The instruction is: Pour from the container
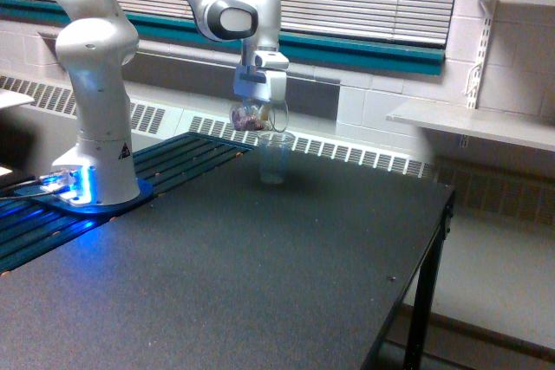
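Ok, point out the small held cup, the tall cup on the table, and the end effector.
small cup (251, 117), exterior view, its clear side wall
tall cup (275, 160), exterior view, mid wall
end effector (260, 108), exterior view, between its fingertips

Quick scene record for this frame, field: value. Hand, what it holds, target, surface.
hand: shut on the small clear cup, pointing down
small clear cup: held in the air, tilted, dark reddish contents visible inside
taller clear cup: upright on the table, directly below the small cup
gap: small cup sits just above the taller cup's rim; contact cannot be told
taller cup contents: cannot tell
table: dark, matte top
arm base: on the exterior view's left, blue light at its foot
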Controlling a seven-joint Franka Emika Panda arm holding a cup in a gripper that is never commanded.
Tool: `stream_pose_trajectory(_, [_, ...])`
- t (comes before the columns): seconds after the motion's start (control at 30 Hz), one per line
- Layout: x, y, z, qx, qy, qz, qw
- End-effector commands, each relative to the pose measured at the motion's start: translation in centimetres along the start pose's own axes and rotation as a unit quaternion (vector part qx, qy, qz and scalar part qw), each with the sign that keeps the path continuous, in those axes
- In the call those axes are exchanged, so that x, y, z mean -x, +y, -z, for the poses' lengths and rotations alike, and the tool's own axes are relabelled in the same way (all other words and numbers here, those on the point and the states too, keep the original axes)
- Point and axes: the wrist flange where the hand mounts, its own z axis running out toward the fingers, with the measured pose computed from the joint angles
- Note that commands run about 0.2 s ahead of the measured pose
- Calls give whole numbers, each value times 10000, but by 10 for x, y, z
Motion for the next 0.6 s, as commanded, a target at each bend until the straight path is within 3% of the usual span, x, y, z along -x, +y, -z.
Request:
stream_pose_trajectory(0.03, [-5,-6,-2,95,-131,257,9995])
stream_pose_trajectory(0.6, [-12,-11,0,304,-329,478,9979])
